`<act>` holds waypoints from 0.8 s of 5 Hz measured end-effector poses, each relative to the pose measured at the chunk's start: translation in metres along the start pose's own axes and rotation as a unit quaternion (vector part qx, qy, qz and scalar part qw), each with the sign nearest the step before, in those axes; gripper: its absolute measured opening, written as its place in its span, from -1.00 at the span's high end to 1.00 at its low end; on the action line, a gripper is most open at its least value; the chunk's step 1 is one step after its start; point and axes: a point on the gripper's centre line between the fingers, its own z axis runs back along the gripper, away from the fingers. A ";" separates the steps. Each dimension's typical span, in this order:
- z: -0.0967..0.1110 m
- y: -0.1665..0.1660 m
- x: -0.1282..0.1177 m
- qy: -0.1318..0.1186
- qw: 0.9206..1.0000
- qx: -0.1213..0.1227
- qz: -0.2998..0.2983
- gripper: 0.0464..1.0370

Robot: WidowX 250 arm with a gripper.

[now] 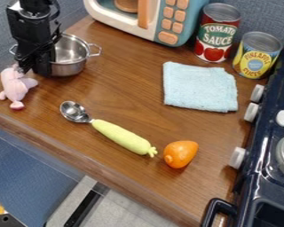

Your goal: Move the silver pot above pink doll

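In the camera view, the black gripper (34, 71) hangs down in the upper left of the frame, over the left side of the silver pot (70, 51) and just beside the head end of the pink doll (15, 87). It is closed, but I cannot tell whether on anything. The pot stands upright on the wooden counter (126, 84), one loop handle out to the left behind the arm, the other out to the right. The doll lies below and left of the pot in the frame, its feet near the counter's front edge, which slants from the left side down to the bottom centre.

To the right of the pot, a broad stretch of wood runs to the light blue cloth (199, 87), right of centre. Below the pot, more wood separates it from the metal scoop (74, 111); the scoop's bowl is nearer the front edge, and the yellow-green toy vegetable (124, 137) slants from it toward the orange toy (180, 154) in the lower centre-right.

The toy microwave (175, 32) borders the work area at the top. The tomato can (215, 37) and pineapple can (256, 56) stand upright in the upper right, and the dark toy stove (266, 186) bounds the right side, its pale knobs facing the counter.
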 end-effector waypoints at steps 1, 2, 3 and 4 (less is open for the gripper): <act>-0.007 -0.003 0.008 0.016 1.000 0.009 0.007 0.91; -0.013 -0.002 0.010 0.023 0.999 0.034 -0.002 0.56; -0.013 0.001 0.010 0.025 0.999 0.042 -0.004 -0.02; -0.009 0.003 0.011 0.029 0.998 0.053 -0.007 -0.62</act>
